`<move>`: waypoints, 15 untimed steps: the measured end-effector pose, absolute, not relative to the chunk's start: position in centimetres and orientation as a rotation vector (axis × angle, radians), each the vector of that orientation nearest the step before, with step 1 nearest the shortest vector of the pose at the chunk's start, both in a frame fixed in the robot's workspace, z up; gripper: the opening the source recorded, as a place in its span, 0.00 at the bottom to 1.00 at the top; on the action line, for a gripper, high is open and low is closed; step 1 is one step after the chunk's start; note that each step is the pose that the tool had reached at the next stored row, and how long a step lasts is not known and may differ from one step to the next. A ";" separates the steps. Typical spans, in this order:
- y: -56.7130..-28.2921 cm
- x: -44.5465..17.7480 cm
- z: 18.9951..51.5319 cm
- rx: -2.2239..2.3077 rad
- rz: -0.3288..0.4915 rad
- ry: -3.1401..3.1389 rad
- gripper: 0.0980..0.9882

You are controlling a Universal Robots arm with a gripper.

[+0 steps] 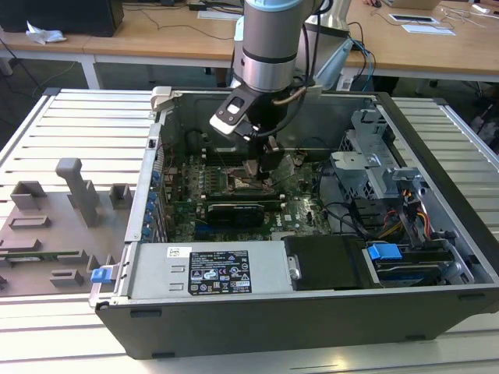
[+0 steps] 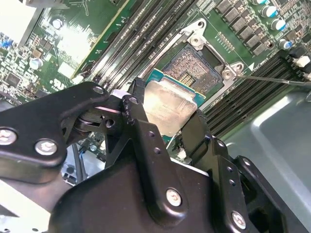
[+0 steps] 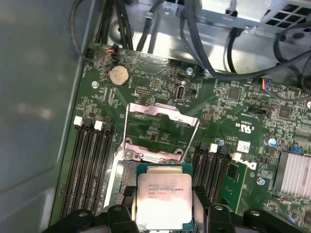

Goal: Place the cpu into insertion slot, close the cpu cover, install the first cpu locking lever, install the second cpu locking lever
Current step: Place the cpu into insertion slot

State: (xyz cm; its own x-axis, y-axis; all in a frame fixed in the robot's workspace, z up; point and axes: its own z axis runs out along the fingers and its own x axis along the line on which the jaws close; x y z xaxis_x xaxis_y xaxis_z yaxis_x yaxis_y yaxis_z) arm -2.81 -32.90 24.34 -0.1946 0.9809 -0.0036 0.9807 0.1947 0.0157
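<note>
Exterior view gave you the claw [image 1: 263, 170] lowered inside the open computer case [image 1: 234, 335], over the green board [image 1: 296, 216]. A black label [image 1: 218, 271] crowded with small print and symbols sat on the grey power supply box [image 1: 156, 273] along the case's near wall. In both wrist views you had the cpu [image 3: 164, 200] [image 2: 170, 108] pinched by two opposite edges between the black fingers [image 3: 203, 206], the claw closed only to the chip's width. Several lines of dark print ran across its silver top. It hung partly over the bare socket [image 2: 192, 65]; whether it touched, you could not tell. The cpu cover [image 3: 163, 112] stood swung up on its hinge at one edge of the socket.
</note>
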 end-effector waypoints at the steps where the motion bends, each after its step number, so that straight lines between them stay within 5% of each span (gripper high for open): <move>1: -32.9 -2.8 24.3 2.002 0.015 2.404 0.50; 15: -32.9 -2.8 24.3 2.206 0.010 2.215 0.50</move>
State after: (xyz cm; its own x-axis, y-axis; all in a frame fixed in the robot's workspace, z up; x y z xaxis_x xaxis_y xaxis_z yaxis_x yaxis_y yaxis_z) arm -2.81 -32.90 24.31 -0.0036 1.0000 -0.0066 0.9999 0.0037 0.0154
